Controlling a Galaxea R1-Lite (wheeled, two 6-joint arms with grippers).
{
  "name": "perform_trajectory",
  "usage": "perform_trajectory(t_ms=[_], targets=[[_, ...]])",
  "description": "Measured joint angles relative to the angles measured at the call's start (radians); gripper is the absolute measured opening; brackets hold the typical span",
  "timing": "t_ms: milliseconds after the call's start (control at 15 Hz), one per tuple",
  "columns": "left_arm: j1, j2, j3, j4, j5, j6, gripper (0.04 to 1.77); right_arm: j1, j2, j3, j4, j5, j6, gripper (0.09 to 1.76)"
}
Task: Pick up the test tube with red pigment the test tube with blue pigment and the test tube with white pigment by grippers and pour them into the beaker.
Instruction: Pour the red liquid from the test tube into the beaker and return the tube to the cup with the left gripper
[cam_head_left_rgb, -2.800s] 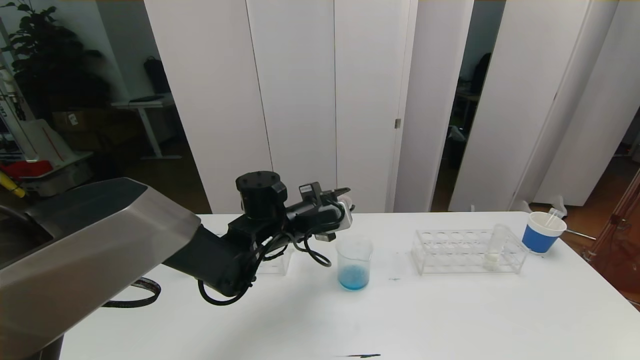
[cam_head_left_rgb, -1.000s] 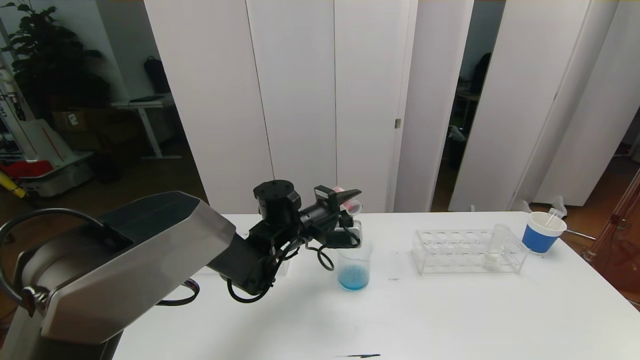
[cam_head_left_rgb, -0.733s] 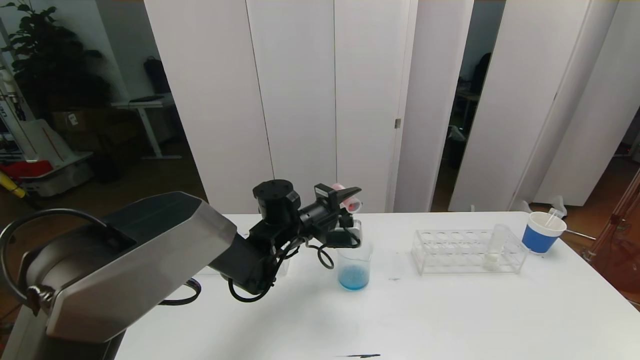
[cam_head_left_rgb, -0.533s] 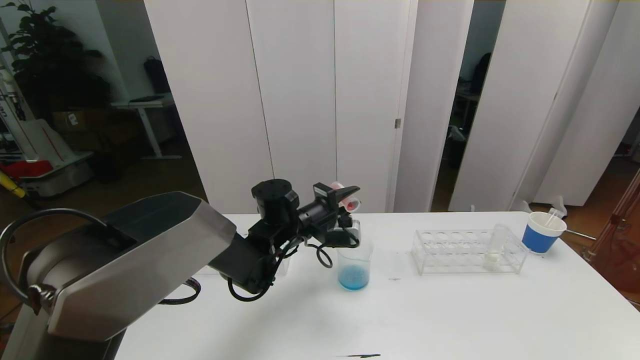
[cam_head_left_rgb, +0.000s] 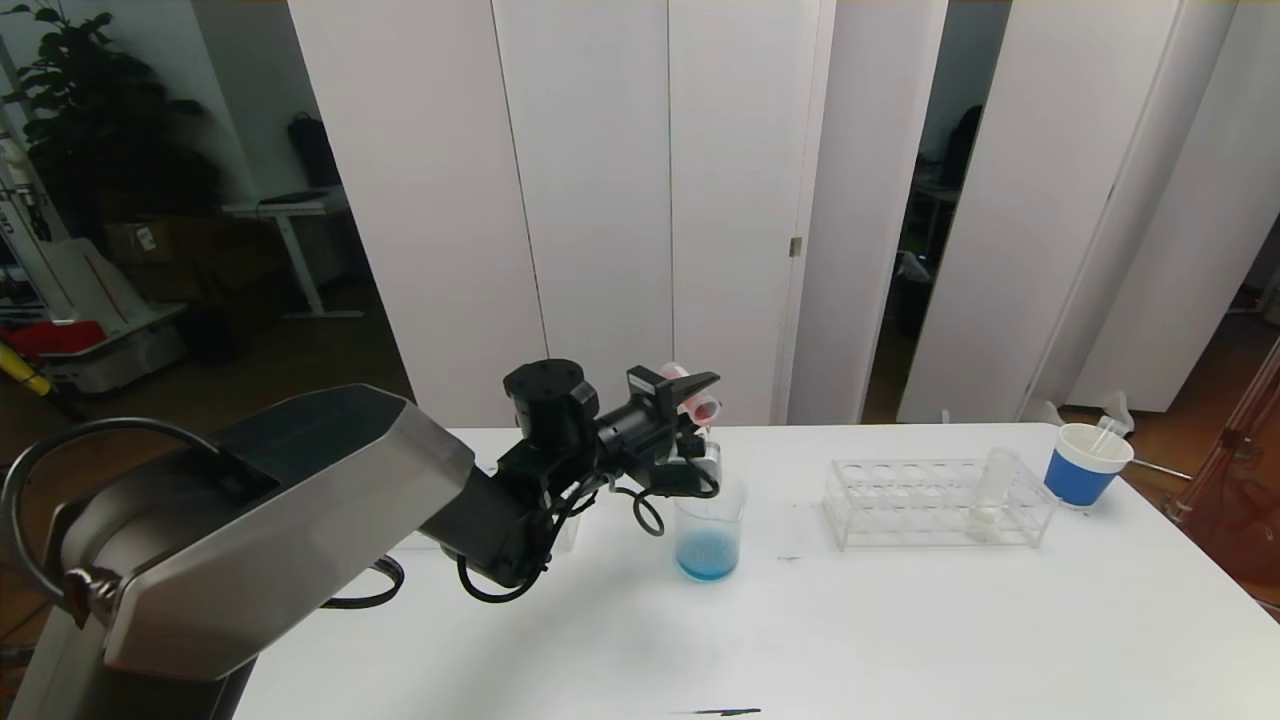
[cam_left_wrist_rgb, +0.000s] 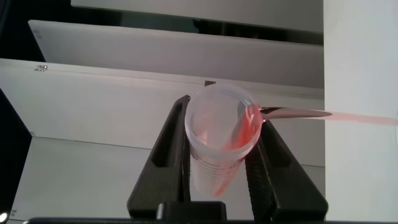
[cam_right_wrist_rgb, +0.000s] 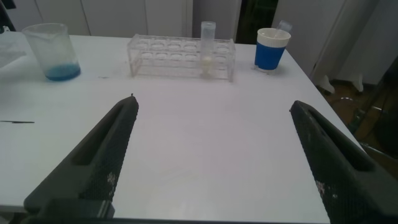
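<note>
Left gripper (cam_head_left_rgb: 697, 400) is raised above the beaker (cam_head_left_rgb: 709, 528), just over its rim on the far side. Its black fingers (cam_left_wrist_rgb: 171, 149) are pinched on a clear tube with red pigment (cam_left_wrist_rgb: 221, 140). In the left wrist view the tube's open mouth faces the camera, with red streaks along the inner wall and at the lip. In the head view the tube is tipped, its red-tinged mouth jutting past the fingertips over the beaker.

Beaker stands upright on the white counter (cam_head_left_rgb: 800, 640), near the middle. It holds a shallow layer of blue material at the bottom; walls above look clear.

Clear rack (cam_head_left_rgb: 938, 503) sits on the counter to the right of the beaker, well apart from it. One tube with white pigment (cam_head_left_rgb: 990, 495) stands in it near the right end, leaning slightly, pale material at its bottom. The other holes seen from here are unoccupied.

Blue paper cup (cam_head_left_rgb: 1086, 465) with white rim stands just beyond the rack's right end; a thin pale stick-like item rests in it.

Right gripper (cam_right_wrist_rgb: 214, 155) is low over the near right part of the counter, fingers spread wide, holding nothing. Its wrist view looks across the counter toward beaker, rack and cup.
</note>
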Motion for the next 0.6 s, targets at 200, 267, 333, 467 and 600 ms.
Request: perform_trajectory(t_ms=[200, 267, 333, 467, 600], targets=[[0.000, 0.001, -0.001, 0.000, 0.000, 0.003, 0.58, 0.000, 0.000, 0.000, 0.000, 0.000, 0.000, 1.75], [0.000, 0.001, -0.001, 0.000, 0.000, 0.006, 0.58, 0.000, 0.000, 0.000, 0.000, 0.000, 0.000, 1.75], [-0.001, 0.001, -0.001, 0.000, 0.000, 0.008, 0.58, 0.000, 0.000, 0.000, 0.000, 0.000, 0.000, 1.75], [-0.002, 0.001, -0.001, 0.000, 0.000, 0.010, 0.58, 0.000, 0.000, 0.000, 0.000, 0.000, 0.000, 1.75], [-0.002, 0.000, -0.001, 0.000, 0.000, 0.016, 0.58, 0.000, 0.000, 0.000, 0.000, 0.000, 0.000, 1.75]])
